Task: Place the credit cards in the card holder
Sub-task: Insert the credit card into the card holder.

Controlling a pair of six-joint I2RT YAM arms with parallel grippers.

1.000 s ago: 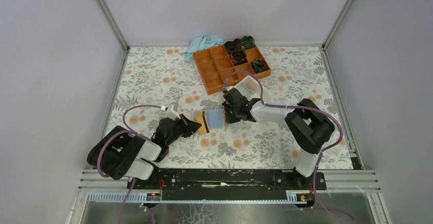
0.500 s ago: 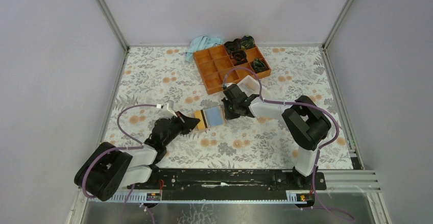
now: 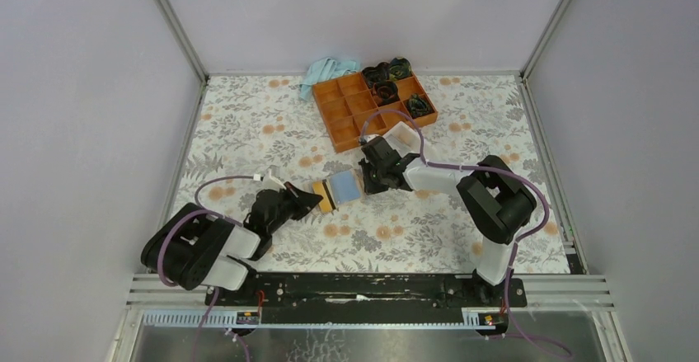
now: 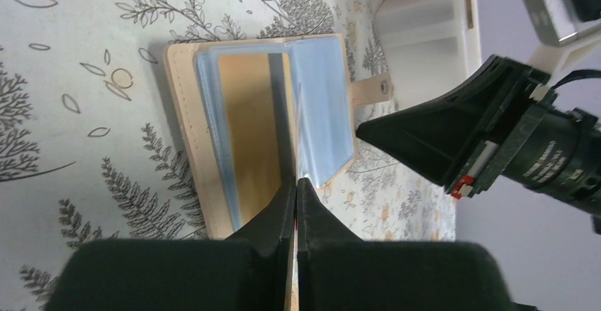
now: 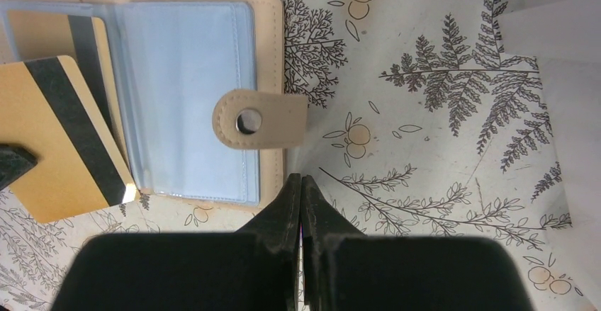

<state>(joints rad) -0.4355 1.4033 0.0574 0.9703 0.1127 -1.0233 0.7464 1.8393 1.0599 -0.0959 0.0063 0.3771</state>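
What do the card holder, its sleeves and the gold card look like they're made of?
The card holder looks like tan leather or faux leather, matte, with a soft snap tab. The sleeves look like clear flexible plastic, glossy with a bluish sheen. The card is probably stiff plastic, satin gold with a black stripe.

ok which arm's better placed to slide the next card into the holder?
Left. The left gripper is shut on the gold card, partly over the open card holder. The right gripper is shut, empty, near the tab.
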